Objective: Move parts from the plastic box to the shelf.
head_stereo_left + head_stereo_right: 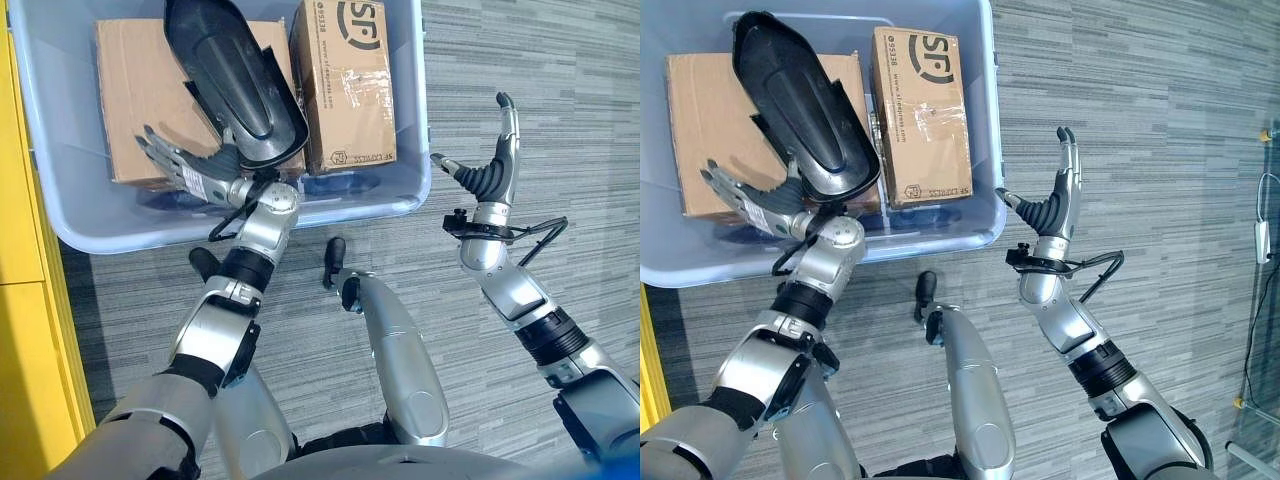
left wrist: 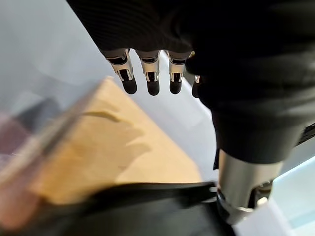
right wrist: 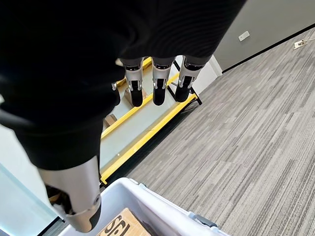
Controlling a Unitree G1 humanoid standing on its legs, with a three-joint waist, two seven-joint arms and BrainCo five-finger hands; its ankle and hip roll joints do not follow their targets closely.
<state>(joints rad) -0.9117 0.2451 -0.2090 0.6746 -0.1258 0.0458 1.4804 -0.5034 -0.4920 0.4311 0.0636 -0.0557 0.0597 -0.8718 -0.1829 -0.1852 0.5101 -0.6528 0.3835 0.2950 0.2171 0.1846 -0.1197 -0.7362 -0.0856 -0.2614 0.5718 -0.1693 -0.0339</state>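
From the head camera I see my left hand (image 1: 185,168) inside the plastic box (image 1: 415,110), fingers straight, above a cardboard box (image 1: 135,80) beside the black part (image 1: 235,75). My right hand (image 1: 1058,195) hangs open above the carpet. Its wrist view shows the yellow shelf (image 3: 147,118).

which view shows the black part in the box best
The right eye view: the black part shows whole, lying tilted across the cardboard boxes in the plastic box. The left eye view crops its far end at the frame edge. The left wrist view catches a blurred dark edge; the right wrist view faces the shelf.
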